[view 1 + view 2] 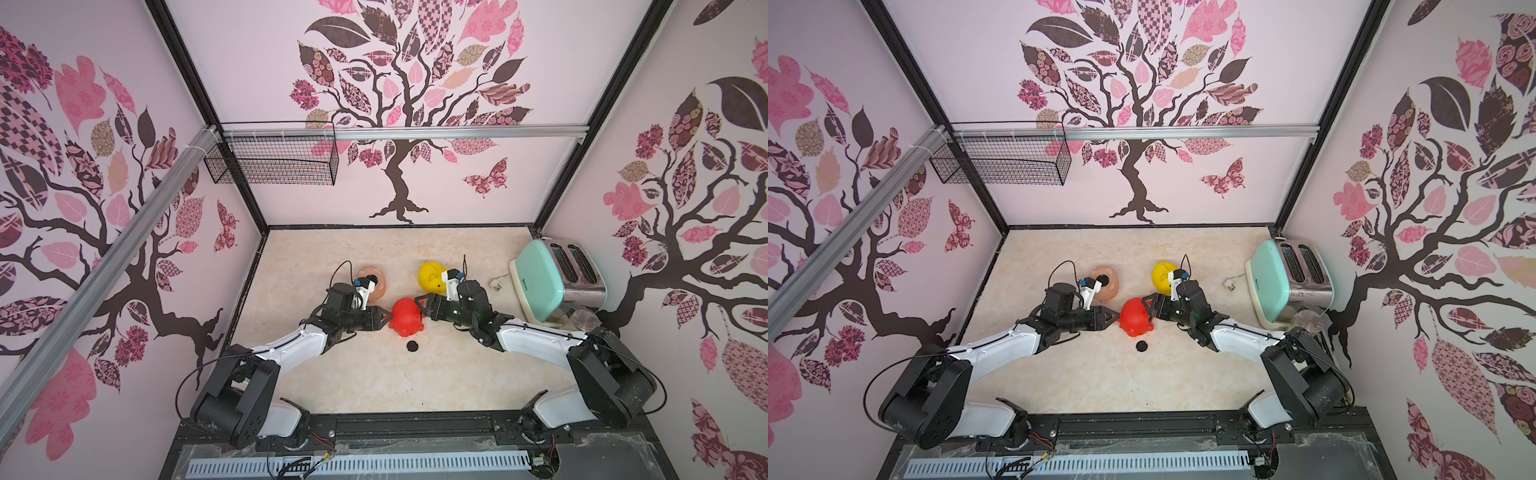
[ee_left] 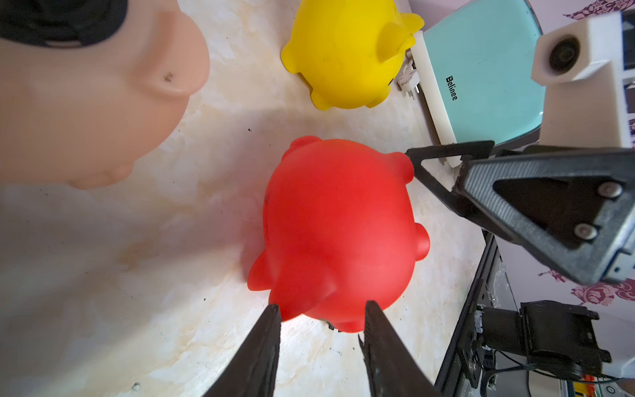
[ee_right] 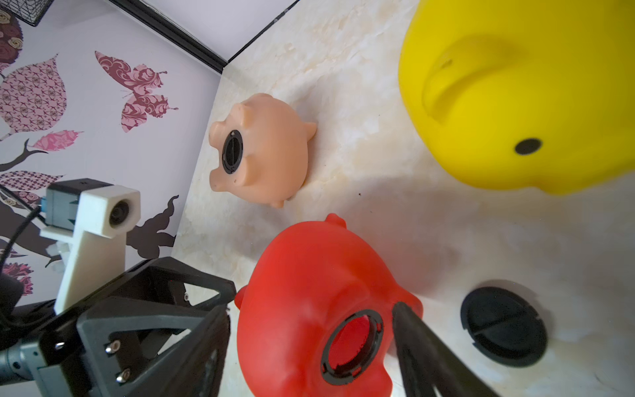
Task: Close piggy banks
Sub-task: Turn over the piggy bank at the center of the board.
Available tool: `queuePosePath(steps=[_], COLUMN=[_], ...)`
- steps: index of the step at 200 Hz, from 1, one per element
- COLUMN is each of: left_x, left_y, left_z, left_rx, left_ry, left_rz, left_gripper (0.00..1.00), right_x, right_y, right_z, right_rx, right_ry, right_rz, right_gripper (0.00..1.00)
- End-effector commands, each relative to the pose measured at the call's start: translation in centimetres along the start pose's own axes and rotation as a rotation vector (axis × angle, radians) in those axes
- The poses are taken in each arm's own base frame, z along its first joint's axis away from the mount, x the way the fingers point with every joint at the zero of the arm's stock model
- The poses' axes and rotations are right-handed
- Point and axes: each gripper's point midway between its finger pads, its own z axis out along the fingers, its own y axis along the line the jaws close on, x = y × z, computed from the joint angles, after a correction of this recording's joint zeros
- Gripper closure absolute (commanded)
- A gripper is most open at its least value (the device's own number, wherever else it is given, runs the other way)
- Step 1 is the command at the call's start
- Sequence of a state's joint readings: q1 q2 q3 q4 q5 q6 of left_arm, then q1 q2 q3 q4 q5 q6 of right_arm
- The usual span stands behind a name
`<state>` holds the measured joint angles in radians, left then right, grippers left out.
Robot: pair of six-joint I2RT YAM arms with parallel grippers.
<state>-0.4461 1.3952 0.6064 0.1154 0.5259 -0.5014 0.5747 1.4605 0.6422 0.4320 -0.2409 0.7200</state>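
My left gripper [image 2: 321, 306] pinched narrow on one end of the red pig [image 1: 406, 316], pig lying on its side in the middle of the table [image 1: 374, 382], belly hole [image 3: 352, 345] open, my right gripper [image 3: 309, 307] spread wide around it, black plug [image 1: 412, 345] just beside.

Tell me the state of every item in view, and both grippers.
red piggy bank: on its side, belly hole open.
peach piggy bank: on its side, plugged.
yellow piggy bank: belly hidden.
loose plug: lying beside red piggy bank.
toaster: unplugged.
left gripper: clamped on red piggy bank.
right gripper: open beside it.
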Motion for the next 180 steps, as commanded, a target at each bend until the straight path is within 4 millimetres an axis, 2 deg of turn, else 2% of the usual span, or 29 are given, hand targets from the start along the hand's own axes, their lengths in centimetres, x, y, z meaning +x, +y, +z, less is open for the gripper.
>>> queuePosePath(steps=[1, 180], left_x=[0.4, 0.8], left_y=[-0.4, 0.6], left_z=[0.2, 1.1], left_rx=[0.019, -0.024], left_ry=[0.010, 0.044], left_rz=[0.007, -0.018], left_gripper=[0.57, 0.57], right_x=[-0.6, -0.3], right_y=[0.8, 0.9], right_z=[0.5, 1.6], right_rx=[-0.021, -0.026], right_ry=[-0.006, 0.030], right_rz=[0.003, 0.008], right_gripper=[0.25, 0.27])
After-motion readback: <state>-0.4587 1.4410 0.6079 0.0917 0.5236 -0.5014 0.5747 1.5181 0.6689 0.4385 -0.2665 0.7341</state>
